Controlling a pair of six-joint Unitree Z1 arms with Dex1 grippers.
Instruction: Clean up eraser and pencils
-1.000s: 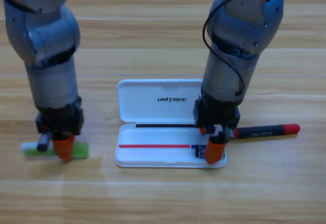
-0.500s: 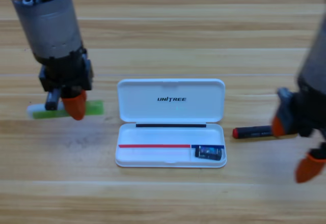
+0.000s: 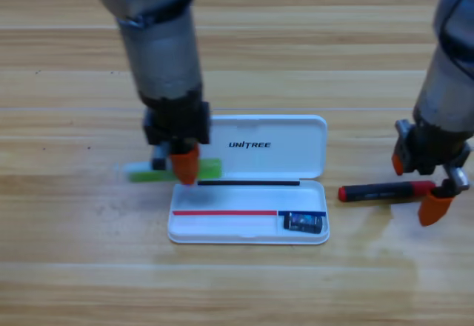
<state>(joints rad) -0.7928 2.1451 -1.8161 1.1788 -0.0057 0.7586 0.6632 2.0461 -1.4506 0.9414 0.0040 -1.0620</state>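
Three task items were logged for you on the pale wooden worktop, with one open white plastic hinged case.

Item 1: small dark navy-black rectangular eraser. It lay inside the case tray, in the lower right corner, free of both claws. You would judge it light, slightly yielding and grippy; nothing more was needed there.

Item 2: short thick translucent green pencil with a whitish end. It was held crosswise in the left claw, which was clenched on it near mid-length, at the upper left corner of the tray, the green end overlapping the case's left edge. It was lifted clear of the worktop. You should reckon it light, stiff and smooth, likely to pivot in a narrow grip, so a hold near the middle suited it.

Item 3: short thick black-bodied pencil with red ends. It lay flat on the worktop just right of the case, roughly parallel to the tray's long side. The right claw stood over its right end with jaws parted and nothing between them, one orange tip on each side of the stick. You should expect it to roll if nudged; take it across the barrel near mid-length rather than at the end.
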